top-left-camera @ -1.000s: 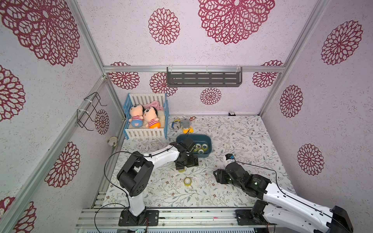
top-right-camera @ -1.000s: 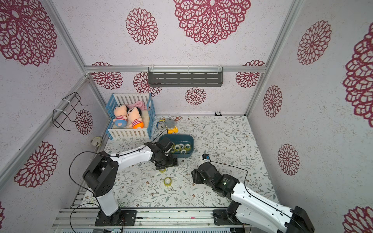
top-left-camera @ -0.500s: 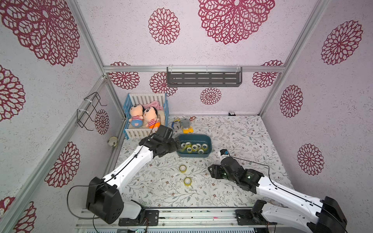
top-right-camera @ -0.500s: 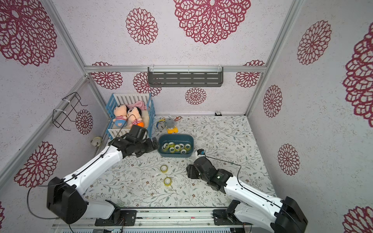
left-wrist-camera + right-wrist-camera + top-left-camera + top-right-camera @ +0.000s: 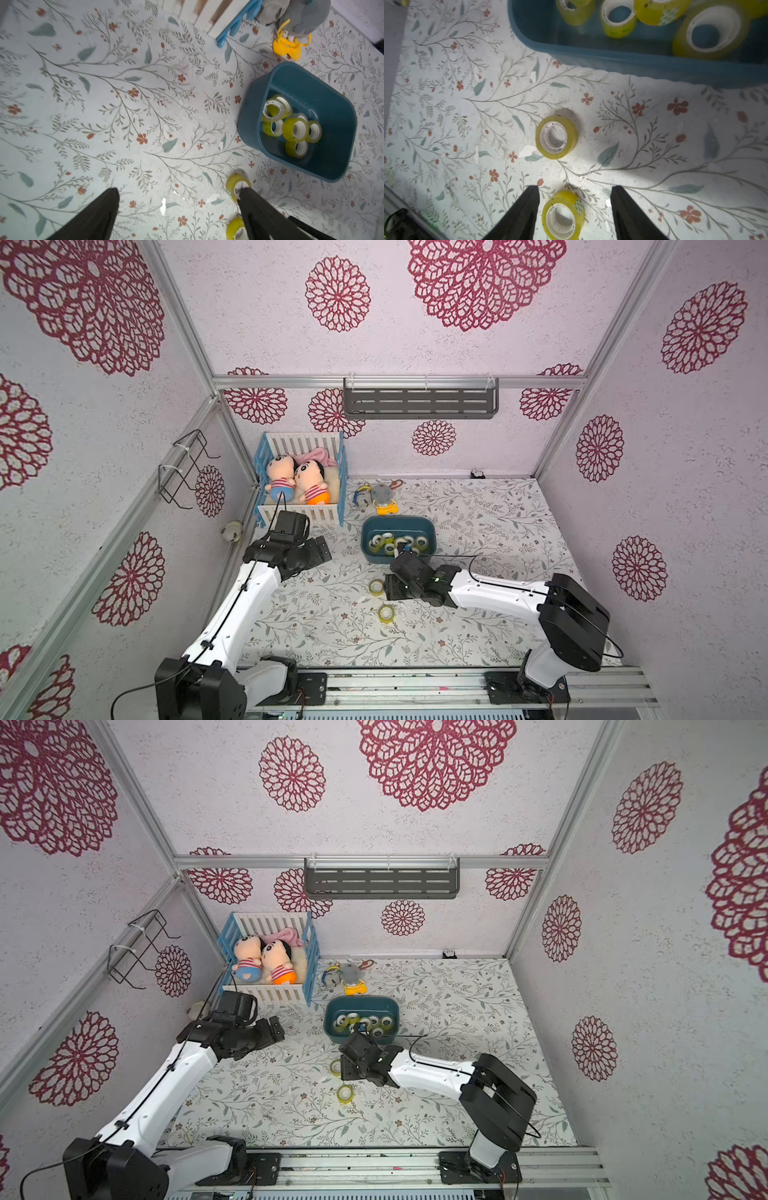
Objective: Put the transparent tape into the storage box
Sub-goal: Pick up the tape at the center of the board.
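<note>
Right gripper (image 5: 575, 188) jaws apart, framing the tape roll (image 5: 563, 216) (flat on the worktop (image 5: 654, 145)): best to centre, drop lower, squeeze evenly.

No lettering, brand, number or sign is legible, whether on the tape rolls (image 5: 556, 137) or the storage box (image 5: 248, 128).

left arm (image 5: 247, 599) stretched long and forward, wrist bent to the side | left jaws wide apart, holding nothing | right arm (image 5: 494, 597) reaching low across to the middle, wrist tipped down | right jaws apart, holding nothing
</note>
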You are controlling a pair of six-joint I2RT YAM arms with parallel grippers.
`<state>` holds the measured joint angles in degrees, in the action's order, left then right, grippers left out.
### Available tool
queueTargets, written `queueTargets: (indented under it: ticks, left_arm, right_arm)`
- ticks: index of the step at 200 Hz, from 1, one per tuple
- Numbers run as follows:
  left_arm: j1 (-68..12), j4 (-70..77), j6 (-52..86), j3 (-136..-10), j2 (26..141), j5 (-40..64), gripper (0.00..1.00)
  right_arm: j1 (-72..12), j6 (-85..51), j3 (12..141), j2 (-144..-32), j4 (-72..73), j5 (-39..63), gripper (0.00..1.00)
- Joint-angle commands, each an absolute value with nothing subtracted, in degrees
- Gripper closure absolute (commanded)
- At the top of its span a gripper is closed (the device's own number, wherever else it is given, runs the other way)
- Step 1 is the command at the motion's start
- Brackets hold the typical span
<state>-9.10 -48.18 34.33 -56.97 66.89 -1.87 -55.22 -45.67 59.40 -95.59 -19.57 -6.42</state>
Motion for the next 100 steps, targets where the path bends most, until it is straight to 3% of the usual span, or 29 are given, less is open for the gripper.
queueTargets:
  ticks: [1,64,100]
  left_arm:
    - [-8.8,-44.1,30.5,-53.5,64.8,-5.3,0.03]
    - [-8.3,-44.4,30.6,-52.8,59.8,-8.8,0.03]
    - [-8.4,-43.5,30.1,-52.7,60.6,-5.6,0.03]
  right_arm:
    - [-55.2,-47.5,62.1,-98.1,-19.2,-9.3,0.38]
    - [-55.5,-47.1,66.6,-104.9,-21.1,-9.8,0.38]
    - [-54.8,-46.8,67.1,-105.6,-17.7,-7.8,0.39]
